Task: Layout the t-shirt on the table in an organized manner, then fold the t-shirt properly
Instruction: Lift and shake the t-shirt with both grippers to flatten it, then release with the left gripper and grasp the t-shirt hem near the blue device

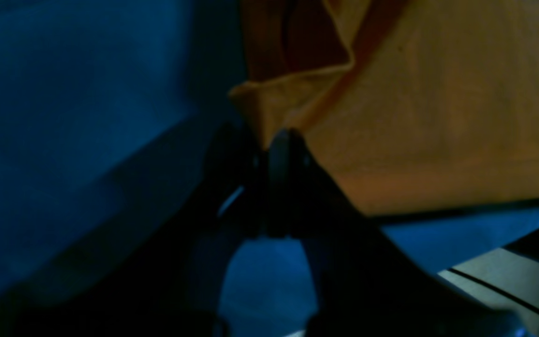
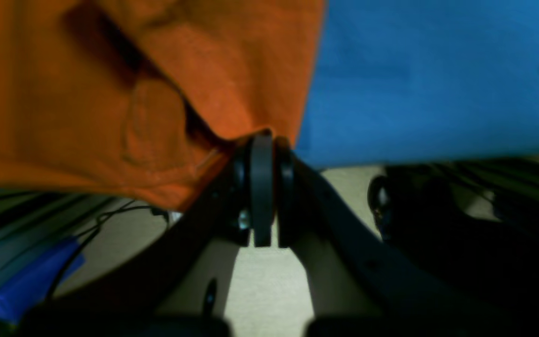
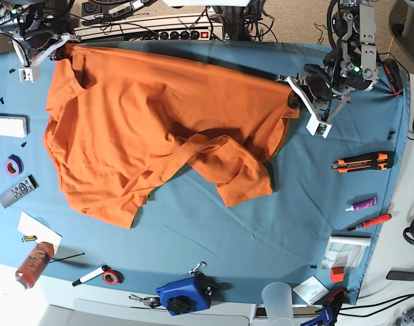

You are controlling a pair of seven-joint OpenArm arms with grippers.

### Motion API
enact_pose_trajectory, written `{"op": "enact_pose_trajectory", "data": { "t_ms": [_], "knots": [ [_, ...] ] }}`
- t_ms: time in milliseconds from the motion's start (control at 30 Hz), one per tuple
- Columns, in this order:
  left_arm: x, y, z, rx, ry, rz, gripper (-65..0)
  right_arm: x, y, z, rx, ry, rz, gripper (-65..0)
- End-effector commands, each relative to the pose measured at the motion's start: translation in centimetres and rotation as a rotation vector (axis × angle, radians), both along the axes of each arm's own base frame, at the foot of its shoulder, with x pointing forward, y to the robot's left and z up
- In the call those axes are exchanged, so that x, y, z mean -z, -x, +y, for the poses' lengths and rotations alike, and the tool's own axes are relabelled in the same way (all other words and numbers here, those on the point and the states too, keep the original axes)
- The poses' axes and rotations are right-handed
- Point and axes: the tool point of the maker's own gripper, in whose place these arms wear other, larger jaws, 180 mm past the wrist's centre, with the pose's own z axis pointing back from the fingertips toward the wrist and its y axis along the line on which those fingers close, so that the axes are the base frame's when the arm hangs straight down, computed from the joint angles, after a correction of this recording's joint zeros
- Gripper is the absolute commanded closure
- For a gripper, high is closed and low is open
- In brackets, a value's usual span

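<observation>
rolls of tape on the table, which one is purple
The purple roll is the one near the edge, between the white box and the remote; the other roll, beside the marker, is red.

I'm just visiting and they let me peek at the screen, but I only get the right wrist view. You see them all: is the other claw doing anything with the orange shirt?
Observer: Yes. The left claw is closed on an edge of the t-shirt too.
Visitor: So both ends are held! Is the shirt neatly folded, then?
Observer: No. In the base view its lower part lies bunched, with uneven lobes spread on the table.
Visitor: I see a lot of blue cloth. Anything else lying on it?
Observer: Yes, for one, an orange and black cutter, right of the shirt in the base view.
</observation>
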Motion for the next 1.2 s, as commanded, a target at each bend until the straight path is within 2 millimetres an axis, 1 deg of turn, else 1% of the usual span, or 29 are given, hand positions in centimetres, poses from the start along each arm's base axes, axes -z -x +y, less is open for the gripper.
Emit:
{"op": "enact_pose_trajectory", "data": {
  "t_ms": [0,100,133,167,267,367,433,500,567,633,667,733,800,867,933,1000,1067,1167],
  "knots": [
    [2.6,3.9,2.5,0.021,-0.134,0.193,-1.5,-0.7,-0.3,-0.2,-0.028,0.017,-0.011,0.0],
    [2.4,4.5,2.1,0.042,-0.121,0.229,-18.1,-0.9,-0.6,0.8,-0.086,-0.021,-0.025,-11.9],
    [2.1,4.3,2.1,0.046,-0.124,0.221,-22.0,-1.1,-0.9,1.0,-0.093,-0.032,-0.038,-14.1],
    [1.6,4.0,2.0,0.050,-0.126,0.202,-24.0,-1.4,-1.2,1.1,-0.101,-0.040,-0.051,-14.3],
    [-0.8,2.6,1.5,0.092,-0.136,0.100,-24.3,-2.4,-2.2,1.0,-0.129,-0.052,-0.091,-14.3],
    [-4.5,0.5,0.5,0.153,-0.146,-0.074,-24.2,-3.3,-3.2,0.7,-0.153,-0.047,-0.125,-14.3],
    [-7.5,-1.0,-0.8,0.232,-0.139,-0.239,-24.3,-3.8,-4.0,0.5,-0.154,-0.038,-0.151,-14.3],
    [-10.1,-2.1,-2.8,0.351,-0.108,-0.418,-24.3,-4.4,-5.2,0.5,-0.154,-0.037,-0.192,-14.3],
    [-11.8,-2.4,-4.5,0.481,-0.088,-0.564,-24.3,-5.0,-6.3,0.5,-0.155,-0.033,-0.227,-14.3],
    [-12.7,-2.4,-5.4,0.579,-0.096,-0.653,-25.1,-5.5,-7.2,0.5,-0.155,-0.032,-0.256,-14.3],
    [-12.9,-2.6,-5.4,0.603,-0.111,-0.674,-26.4,-5.8,-7.6,0.5,-0.156,-0.030,-0.269,-14.3],
    [-12.4,-3.5,-4.7,0.640,-0.197,-0.691,-29.1,-6.2,-8.3,0.5,-0.156,-0.028,-0.293,-14.3],
    [-11.4,-4.3,-4.2,0.712,-0.290,-0.700,-29.6,-6.6,-8.9,0.5,-0.156,-0.026,-0.312,-14.3],
    [-10.1,-4.8,-4.5,0.815,-0.366,-0.711,-29.5,-6.9,-9.3,0.5,-0.156,-0.024,-0.327,-14.3],
    [-8.8,-5.2,-5.2,0.914,-0.426,-0.723,-29.5,-7.1,-9.6,0.5,-0.156,-0.023,-0.337,-14.3],
    [-8.1,-6.1,-5.8,0.972,-0.498,-0.746,-29.5,-7.2,-9.7,0.5,-0.156,-0.023,-0.344,-14.3],
    [-8.4,-7.2,-7.0,0.979,-0.545,-0.790,-29.5,-7.2,-9.7,0.5,-0.156,-0.023,-0.343,-14.3],
    [-9.4,-7.8,-9.3,1.020,-0.543,-0.856,-29.5,-7.1,-9.6,0.5,-0.156,-0.023,-0.342,-14.3]
  ]
}}
